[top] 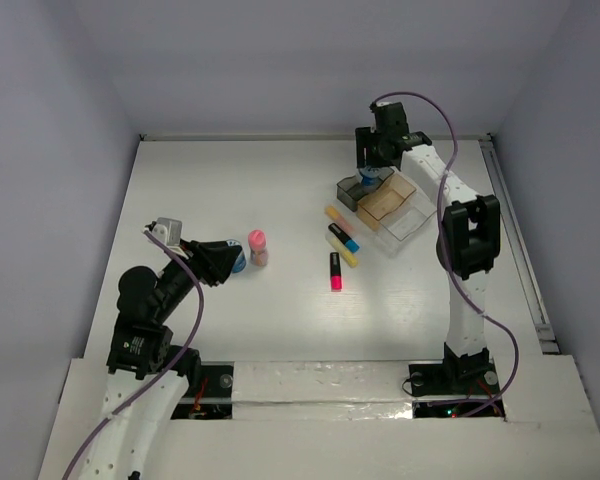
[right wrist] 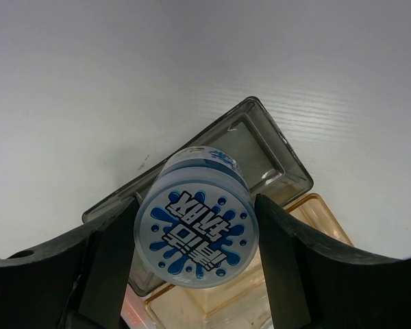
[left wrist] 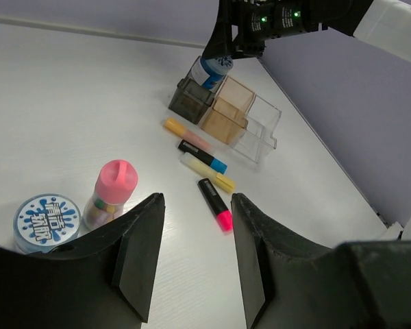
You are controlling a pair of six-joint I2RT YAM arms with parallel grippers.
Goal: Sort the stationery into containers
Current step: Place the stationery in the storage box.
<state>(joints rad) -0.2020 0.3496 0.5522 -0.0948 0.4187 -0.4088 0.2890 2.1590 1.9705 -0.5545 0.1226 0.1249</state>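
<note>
Currently the right gripper (right wrist: 196, 253) has its jaws clamped on a blue-and-white pot (right wrist: 196, 229), one finger on each side. The pot is tilted, printed lid toward the wrist camera, and sits directly over the dark grey tray (right wrist: 260, 147). I cannot tell whether it touches the tray.

In the top view the tray cluster lies at 2 o'clock from the tabletop (top: 230, 180) centre. The amber tray (right wrist: 315, 212) adjoins the grey one, and the clear tray (left wrist: 260, 127) is on its other side.

The left gripper (left wrist: 195, 212) is raised, jaws part open with nothing between them. The second pot (left wrist: 46, 221) stands at 8 o'clock of the pink-topped stick (left wrist: 111, 192), just beside it and outside the jaws.

Four markers lie at 7 o'clock of the trays: orange marker (left wrist: 185, 132), black-blue marker (left wrist: 201, 155), yellow marker (left wrist: 207, 172) and pink-black marker (left wrist: 216, 204).
</note>
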